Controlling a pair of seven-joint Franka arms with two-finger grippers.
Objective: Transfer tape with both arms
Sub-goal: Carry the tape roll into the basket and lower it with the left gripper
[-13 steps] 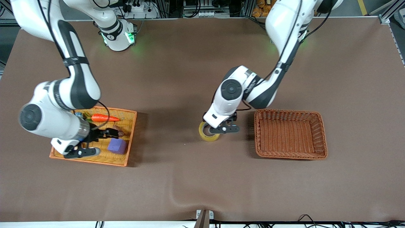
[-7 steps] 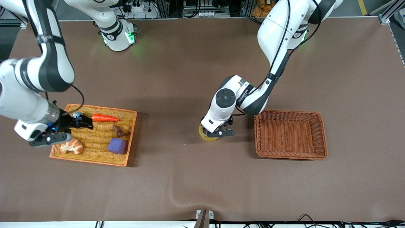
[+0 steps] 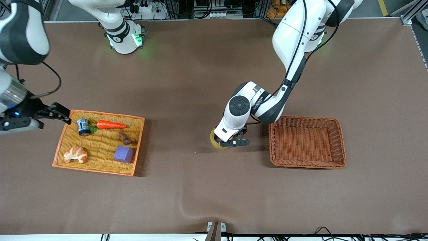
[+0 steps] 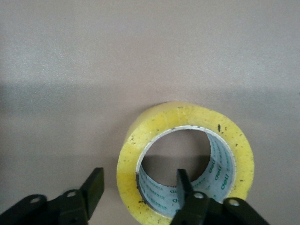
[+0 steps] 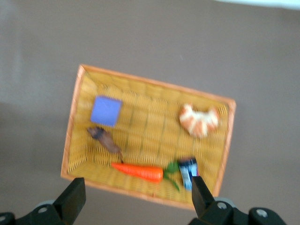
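Your tape [image 3: 219,142] lies flat on the bare desk [image 3: 207,187], between the yellow tray [image 3: 100,169] and the brown basket [image 3: 338,144], close to the basket. The left end effector [image 3: 230,140] is down over it with its fingers spread: in the left wrist view one finger [image 4: 183,183] dips inside the grey-white core while the other [image 4: 95,185] stands outside the yellow wall, so the ring's wall sits between them, not yet pinched.

Expect the roll to be light and stiff (a cardboard core under wound film). The outer face looks glossy and may be slick, so squeezing across the wall, core inside and film outside, is your sound hold. It should tolerate a firm grip without deforming.

The right end effector [image 3: 50,112] hangs over the desk just off the tray's edge at the right arm's end, fingers apart and carrying nothing; that arm is pulling away from the tray. The tray holds a carrot [image 3: 110,125], a croissant [image 3: 75,154], a purple block [image 3: 123,154], a small can [image 3: 82,127] and a little brown piece [image 3: 125,138].

The desk is covered in a matte brown mat, with a slight ripple near the front edge, well apart from the tape. The basket holds nothing, and the short stretch between it and the tape is open.
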